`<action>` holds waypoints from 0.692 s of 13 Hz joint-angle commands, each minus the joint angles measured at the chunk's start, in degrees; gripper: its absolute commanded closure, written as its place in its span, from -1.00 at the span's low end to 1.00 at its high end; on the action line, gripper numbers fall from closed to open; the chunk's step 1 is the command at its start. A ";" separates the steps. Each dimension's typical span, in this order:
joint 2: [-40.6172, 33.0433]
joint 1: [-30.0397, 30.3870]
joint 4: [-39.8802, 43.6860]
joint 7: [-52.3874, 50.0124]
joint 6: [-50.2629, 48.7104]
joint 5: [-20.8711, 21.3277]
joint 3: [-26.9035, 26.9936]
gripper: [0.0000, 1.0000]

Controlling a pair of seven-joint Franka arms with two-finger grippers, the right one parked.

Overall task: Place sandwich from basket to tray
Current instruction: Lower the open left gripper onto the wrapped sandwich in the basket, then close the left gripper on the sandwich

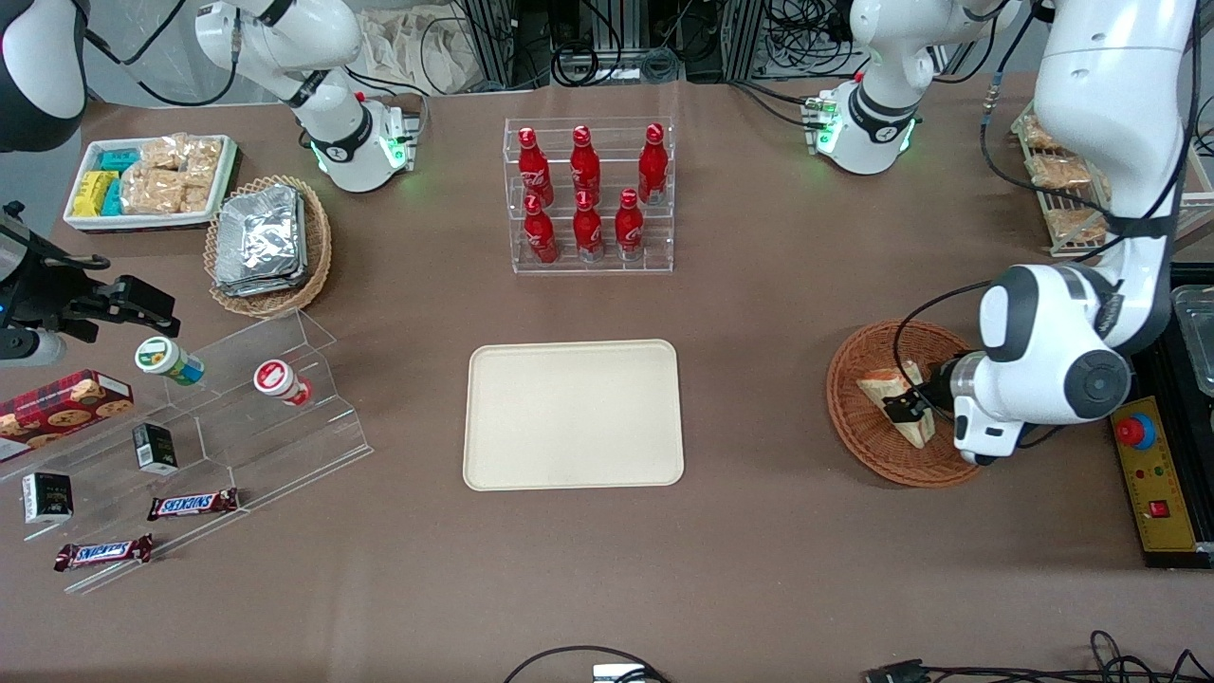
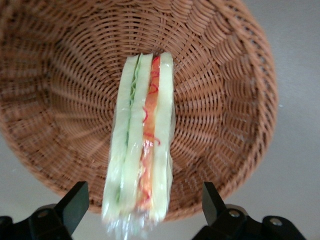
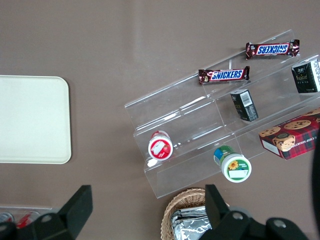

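Sandwich [image 2: 141, 145] not yet lifted from basket [image 2: 240, 100]; my tool [image 2: 142, 207] straddles it, fingers spread, ungripped. Tray [image 1: 574, 415] bare.

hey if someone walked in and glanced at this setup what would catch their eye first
Probably the tool, open and hanging over the sandwich in the brown basket at the working arm's end of the table. Next, the bare cream tray mid-table, and the red bottles racked farther from the front camera.

Bright, even light; soft shadows, sharp focus.
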 commanded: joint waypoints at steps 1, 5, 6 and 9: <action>1.07 -0.73 -2.40 -0.93 4.08 -0.20 0.63 -0.99; 3.46 -0.73 -2.31 -0.93 5.49 -0.28 0.63 -0.12; 3.37 -0.73 -2.31 -0.93 5.67 -0.20 0.63 0.44; 2.06 -0.73 -1.87 0.12 4.62 -0.20 0.63 1.00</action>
